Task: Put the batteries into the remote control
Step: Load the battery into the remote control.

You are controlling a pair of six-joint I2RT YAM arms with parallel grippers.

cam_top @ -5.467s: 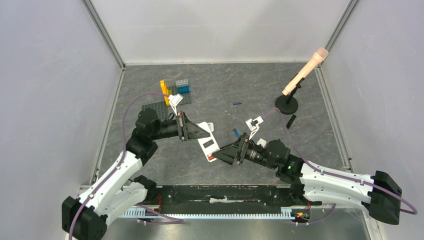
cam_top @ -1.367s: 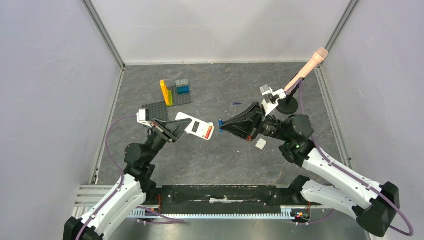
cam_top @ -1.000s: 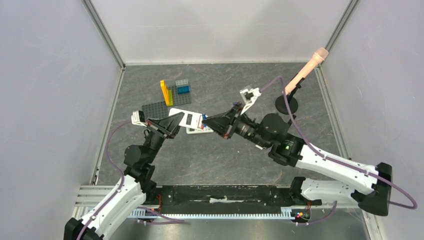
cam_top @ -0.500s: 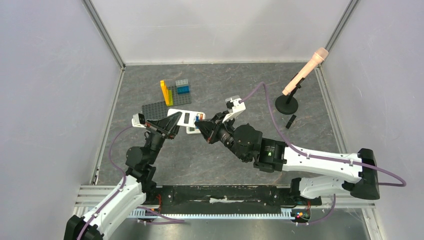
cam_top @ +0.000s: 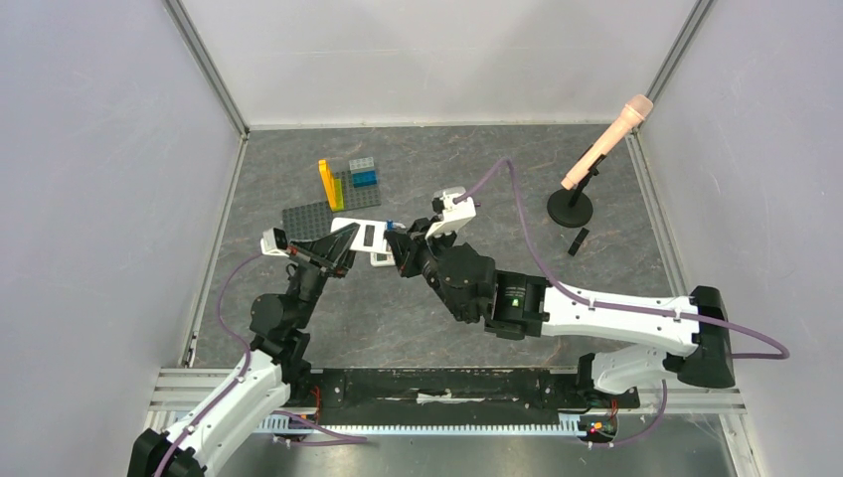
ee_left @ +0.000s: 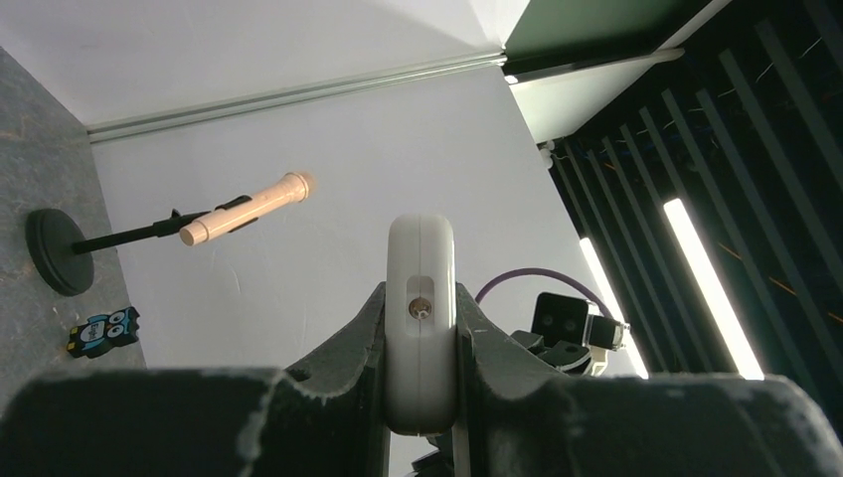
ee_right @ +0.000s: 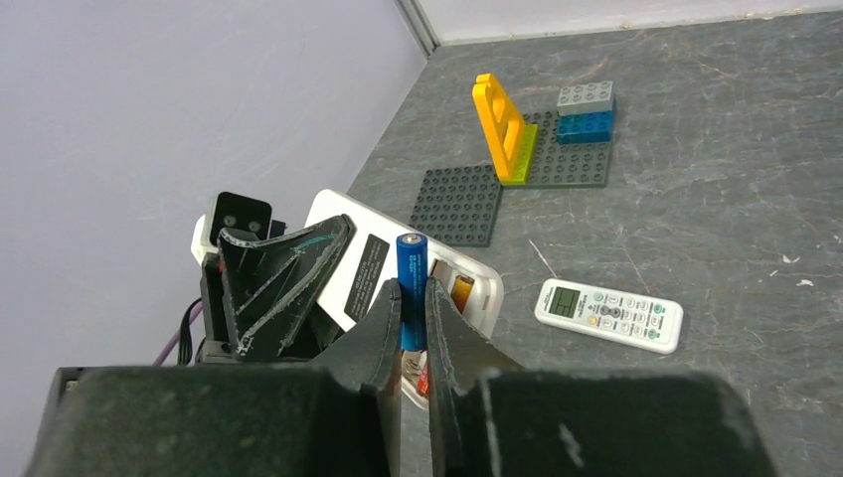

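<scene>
Battery: a blue cell (ee_right: 412,266) stands upright, pinched low on its body, its top end clear above the fingertips.
Right gripper (ee_right: 413,310): fingers narrow, clamped on the battery and held above the floor (cam_top: 517,199) near mid-table, close beside the remote.
Remote (ee_left: 421,248): white and lifted off the floor. In the right wrist view its back face shows a dark label, with an open recess just right of the battery. Whether the cell touches it cannot be told.
Left gripper (ee_left: 421,298): fingers pressed against the remote's front and back faces, which the left wrist view sees edge-on.
Second remote (ee_right: 608,315): lies flat on the floor, buttons up, near the held one.
Bricks: a yellow piece (ee_right: 500,127) stands on edge on dark baseplates (ee_right: 457,204), with a blue-and-grey stack (ee_right: 585,109) just beside it, toward the far left of the floor.
Microphone (cam_top: 608,139): pale, tilted on a black stand (cam_top: 570,207) at the far right, well apart from both arms.
Dark piece (cam_top: 578,241): small, lying near the stand's base. The left wrist view shows an owl face on it.
</scene>
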